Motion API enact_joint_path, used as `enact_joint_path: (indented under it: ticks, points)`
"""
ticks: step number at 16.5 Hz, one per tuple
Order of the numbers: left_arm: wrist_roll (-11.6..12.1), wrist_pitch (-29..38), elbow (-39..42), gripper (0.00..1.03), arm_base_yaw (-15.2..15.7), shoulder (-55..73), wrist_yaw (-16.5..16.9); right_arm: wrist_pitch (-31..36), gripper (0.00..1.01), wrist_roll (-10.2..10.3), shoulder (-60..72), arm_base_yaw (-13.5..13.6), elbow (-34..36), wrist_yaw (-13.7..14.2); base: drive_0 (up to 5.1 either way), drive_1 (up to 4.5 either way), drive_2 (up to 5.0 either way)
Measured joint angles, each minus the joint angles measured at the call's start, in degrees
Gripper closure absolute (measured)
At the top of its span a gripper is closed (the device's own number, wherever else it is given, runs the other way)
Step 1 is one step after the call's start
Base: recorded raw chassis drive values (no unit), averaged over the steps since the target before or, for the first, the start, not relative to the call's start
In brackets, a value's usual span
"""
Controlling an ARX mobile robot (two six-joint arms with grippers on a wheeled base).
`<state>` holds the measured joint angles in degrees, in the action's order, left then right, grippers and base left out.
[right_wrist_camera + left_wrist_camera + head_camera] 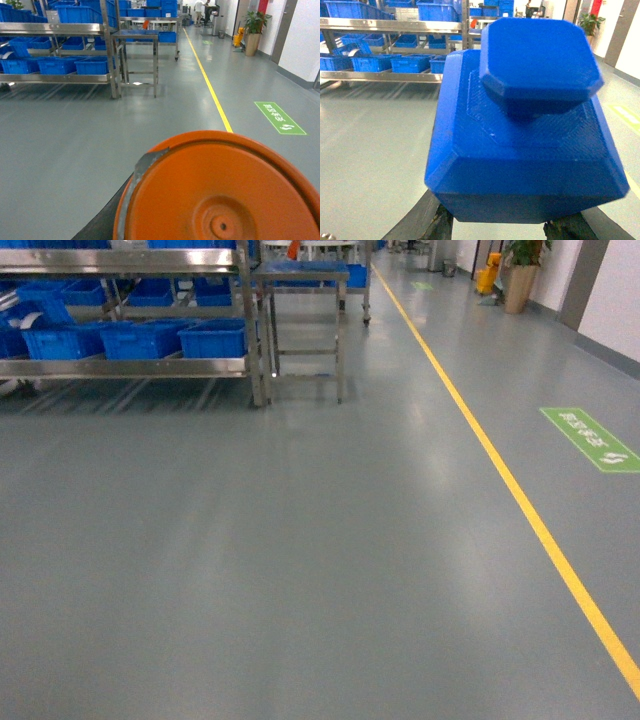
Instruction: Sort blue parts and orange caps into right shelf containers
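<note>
Blue faceted part [525,145], orange cap [220,190], blue crates [140,338], grey floor [300,560], yellow line [520,500]

An orange cap [220,192] fills the foreground, blue crates [75,65] shelved far behind.

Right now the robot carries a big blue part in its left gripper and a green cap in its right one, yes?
Not quite: the cap is orange, not green, as the right wrist view shows. The big blue part at the left gripper is as you say.
</note>
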<state>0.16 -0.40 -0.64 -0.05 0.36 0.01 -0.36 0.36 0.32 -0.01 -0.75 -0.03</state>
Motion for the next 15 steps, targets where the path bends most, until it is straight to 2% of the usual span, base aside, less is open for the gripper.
enact_joint_path:
  ticks: [15]
  points:
    - [0.0,0.1,0.0,0.63,0.0,0.0,0.0,0.1,0.58,0.0,0.0,0.0,0.0,0.0,0.2,4.53,-4.1]
